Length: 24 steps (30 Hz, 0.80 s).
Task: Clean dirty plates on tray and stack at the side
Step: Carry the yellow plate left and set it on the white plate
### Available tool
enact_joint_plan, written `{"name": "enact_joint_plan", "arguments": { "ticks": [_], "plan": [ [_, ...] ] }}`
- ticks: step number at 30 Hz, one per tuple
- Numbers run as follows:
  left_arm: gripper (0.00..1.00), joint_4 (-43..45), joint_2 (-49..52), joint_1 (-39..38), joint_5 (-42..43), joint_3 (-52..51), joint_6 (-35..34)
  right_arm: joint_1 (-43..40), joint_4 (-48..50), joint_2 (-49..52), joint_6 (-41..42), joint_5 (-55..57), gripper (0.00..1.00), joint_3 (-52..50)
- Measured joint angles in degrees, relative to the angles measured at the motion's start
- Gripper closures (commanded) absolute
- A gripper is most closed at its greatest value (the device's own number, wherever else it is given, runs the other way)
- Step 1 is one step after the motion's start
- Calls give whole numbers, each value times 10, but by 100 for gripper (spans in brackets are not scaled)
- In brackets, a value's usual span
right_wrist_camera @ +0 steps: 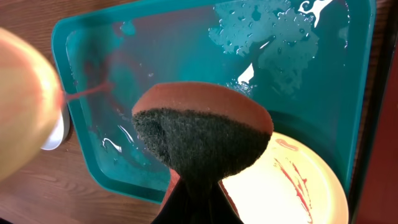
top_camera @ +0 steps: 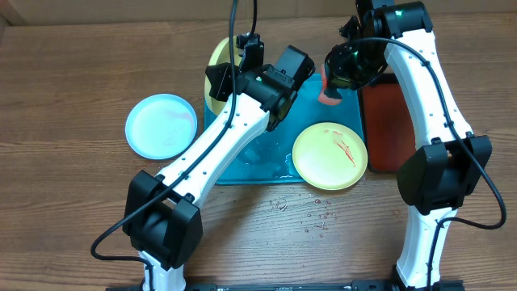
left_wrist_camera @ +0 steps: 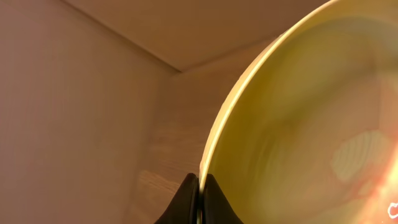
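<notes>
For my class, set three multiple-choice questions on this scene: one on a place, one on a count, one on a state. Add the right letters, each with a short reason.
1. Where is the pale blue plate relative to the turquoise tray? A inside it; B beneath it; C on the table to its left.
2. How many plates show from overhead? A two; B three; C four.
3. What is the left gripper doing? A shut on the lifted yellow plate; B hanging open; C resting on the table.

Answers:
1 C: it lies flat on bare wood beside the tray.
2 B: the blue one, the lifted one and the red-smeared yellow plate at the tray's near right corner.
3 A: its fingers pinch the rim in the left wrist view, while the right gripper holds the sponge.
</notes>
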Motion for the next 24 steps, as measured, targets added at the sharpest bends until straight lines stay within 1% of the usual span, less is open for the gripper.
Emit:
{"name": "enact_joint_plan", "arguments": {
  "ticks": [3,7,17,19,21,24],
  "plan": [
    [96,0,0,-6,-37,0,0,0,0,0,0,0,96,0],
    [96,0,0,-17,-61,0,0,0,-1,0,0,0,96,0],
    [96,0,0,-23,-71,0,0,0,-2,0,0,0,96,0],
    [96,-4,0,-23,-58,0,0,0,-2,0,0,0,96,0],
    [95,-21,0,-21,-21,0,-4,0,-2,0,0,0,96,0],
    [95,-48,0,-5,74,0,-9,0,-5,0,0,0,96,0]
  ]
}}
